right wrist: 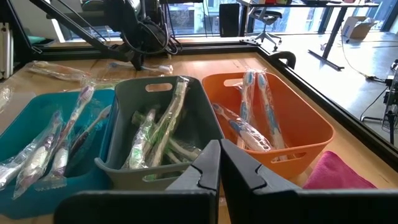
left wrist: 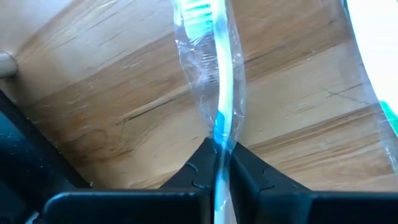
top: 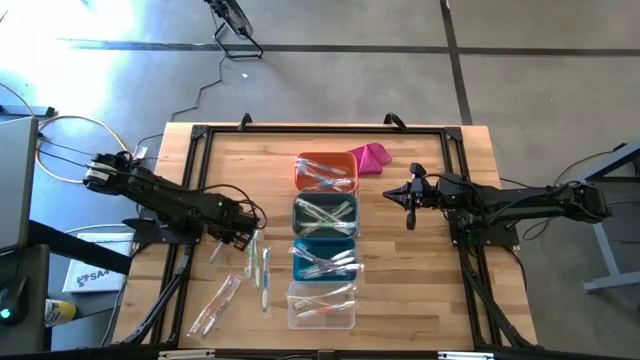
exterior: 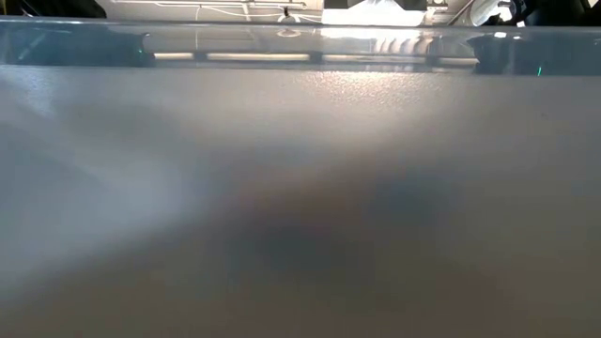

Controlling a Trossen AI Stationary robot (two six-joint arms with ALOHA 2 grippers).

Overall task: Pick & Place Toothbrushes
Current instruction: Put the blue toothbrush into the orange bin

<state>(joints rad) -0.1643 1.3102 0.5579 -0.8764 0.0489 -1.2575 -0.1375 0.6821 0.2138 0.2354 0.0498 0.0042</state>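
Left wrist view shows my left pincer clenched on a wrapped toothbrush at the handle end, its bristle head pointing away over the bare table, left of the bins. It looks light and stiff inside a slick, crinkly wrapper, so I judge a grip on the handle itself, not on loose film, is safest against slipping. My right pincer waits clenched and empty beside the orange bin; more toothbrushes lie loose on the table by my left arm and in the bins.
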